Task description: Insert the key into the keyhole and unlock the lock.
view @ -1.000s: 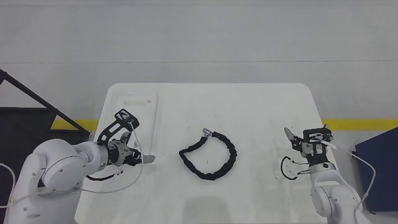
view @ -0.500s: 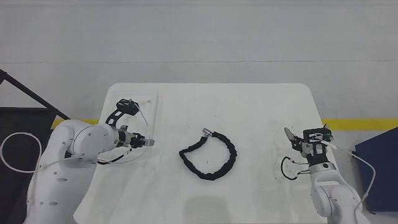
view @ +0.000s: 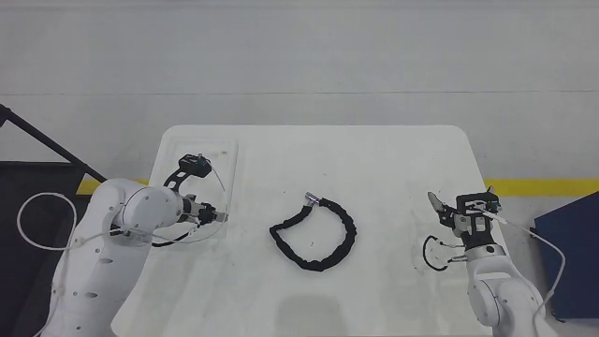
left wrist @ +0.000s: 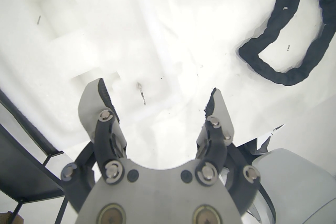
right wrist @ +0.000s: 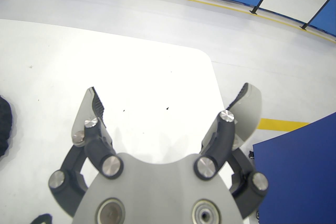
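Left gripper (left wrist: 157,89) jaws apart, empty, over white foam tray (left wrist: 65,25). Small thin metal key (left wrist: 141,95) in tray just ahead, between its fingertips. Black fabric-sleeved chain lock with silver cylinder (left wrist: 283,77) well apart, toward right gripper (right wrist: 168,89), jaws also apart, empty, above white table (right wrist: 131,64).

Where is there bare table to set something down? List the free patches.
Free: the wide stretch between the chain lock and the right pincer, and the far strip of table beyond the lock. Crowded: the left side, where the left pincer hangs over the foam tray.
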